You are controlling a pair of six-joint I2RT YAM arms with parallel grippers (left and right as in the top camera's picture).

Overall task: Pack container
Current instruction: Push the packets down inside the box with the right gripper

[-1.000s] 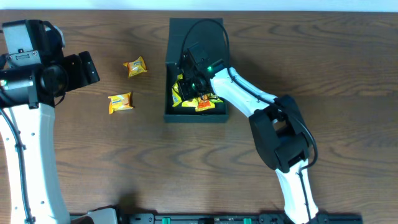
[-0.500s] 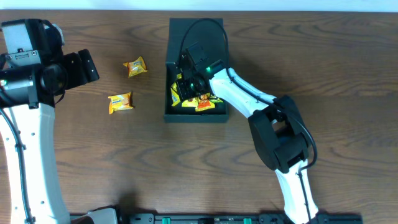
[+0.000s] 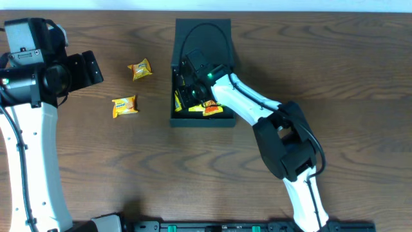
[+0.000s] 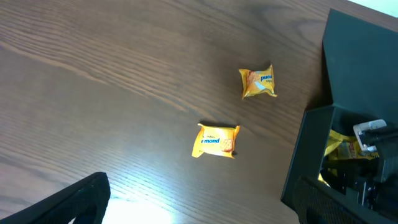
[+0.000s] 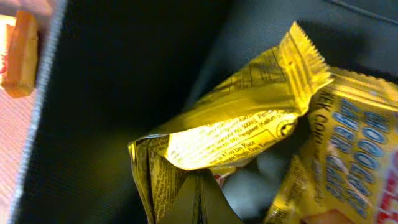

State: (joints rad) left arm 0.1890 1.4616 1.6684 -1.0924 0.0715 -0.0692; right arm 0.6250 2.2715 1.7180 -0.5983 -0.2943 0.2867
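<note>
The dark container stands at the table's middle with its flap lid laid open behind it, and holds several yellow candy packets. My right gripper reaches down into its left side. In the right wrist view its fingertips are pressed together at the lower edge of a crumpled yellow packet, against the dark box wall. My left gripper hangs open and empty over bare wood, left of the container.
Two loose yellow packets lie on the table left of the box: one farther back, the other nearer. The right arm's white links stretch from the front right toward the box.
My right gripper, still shut, has slid left and a little toward me inside the container. The left arm and the loose packets have hardly moved.
</note>
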